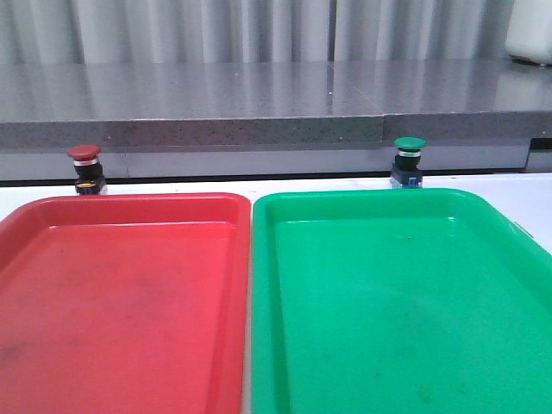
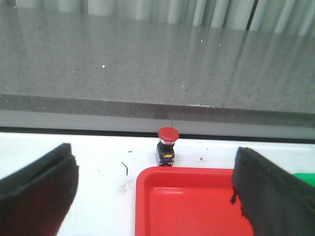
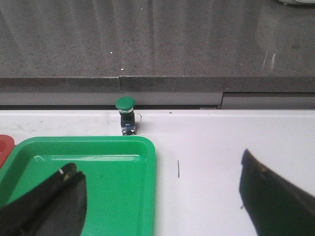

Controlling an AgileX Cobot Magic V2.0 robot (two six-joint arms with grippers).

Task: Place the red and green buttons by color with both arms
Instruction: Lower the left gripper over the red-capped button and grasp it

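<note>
Red button and green button: probably light, rigid, top-heavy; best gripped at the block base. Left end effector and right end effector wide apart, empty.

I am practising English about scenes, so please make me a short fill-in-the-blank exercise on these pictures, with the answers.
1. The red button stands behind the ____ tray.
2. The green button stands ____ the green tray, not inside it.
3. Both trays hold ____ buttons.
4. The left gripper and the right gripper are both ____.

Answers: red; behind; no; open
</note>
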